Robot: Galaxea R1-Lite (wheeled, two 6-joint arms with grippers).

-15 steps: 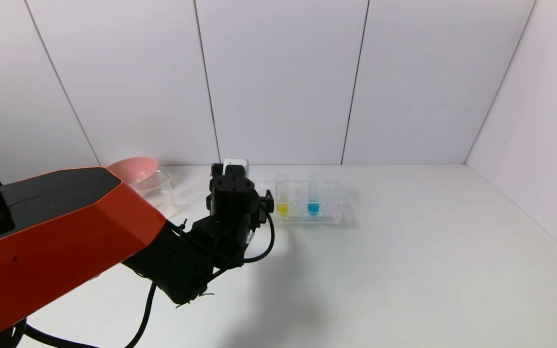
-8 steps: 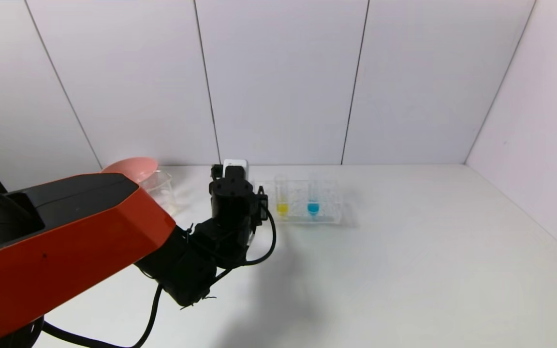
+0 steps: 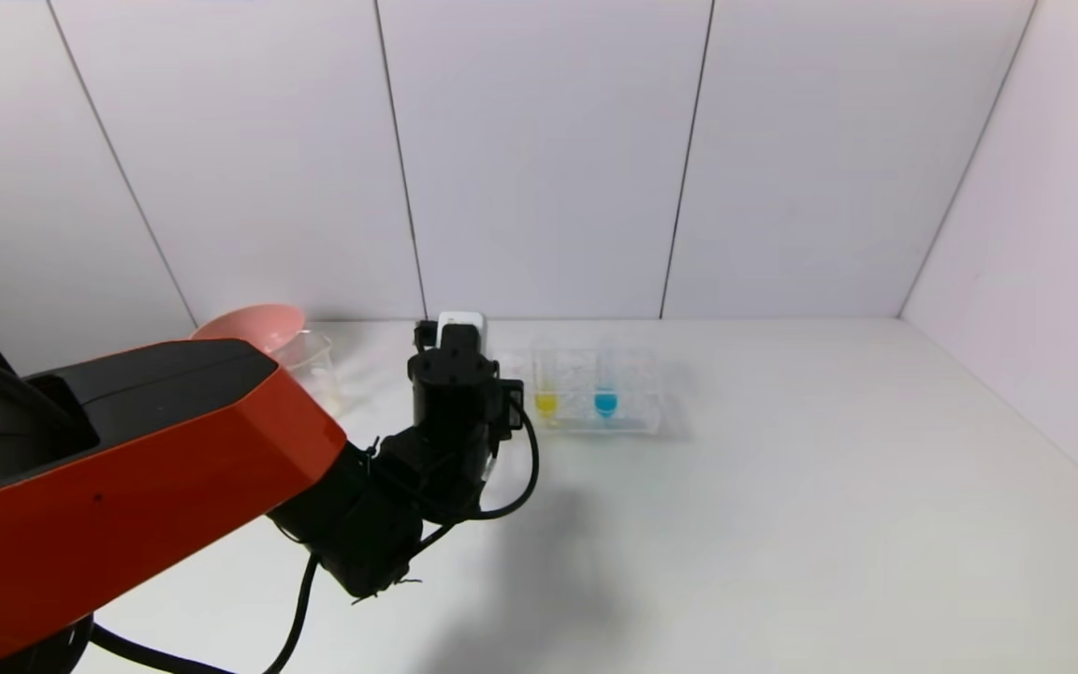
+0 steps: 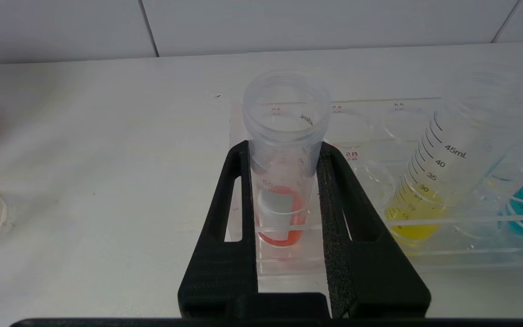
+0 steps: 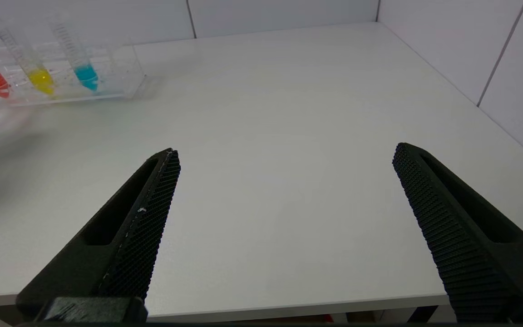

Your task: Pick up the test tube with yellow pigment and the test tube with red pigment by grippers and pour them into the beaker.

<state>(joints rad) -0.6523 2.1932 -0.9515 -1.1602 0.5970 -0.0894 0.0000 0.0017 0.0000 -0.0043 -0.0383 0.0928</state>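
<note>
My left gripper [image 4: 284, 150] is shut on the test tube with red pigment [image 4: 284, 113], one finger on each side of its upper part. The tube stands upright at the end of the clear rack [image 3: 637, 412]. In the head view the left gripper [image 3: 458, 360] hides this tube. The test tube with yellow pigment [image 3: 546, 388] stands in the rack just beside it and also shows in the left wrist view [image 4: 429, 190]. The clear beaker [image 3: 310, 365] stands to the left, behind my left arm. My right gripper [image 5: 284, 152] is open and empty over the table's front edge.
A tube with blue liquid [image 3: 605, 388] stands in the rack on the yellow tube's far side. A pink bowl [image 3: 249, 323] sits by the beaker at the back left. White wall panels close the back and the right side.
My left gripper has closed and has hardly moved, at the rack's left end. The tubes and the rack have not moved.
</note>
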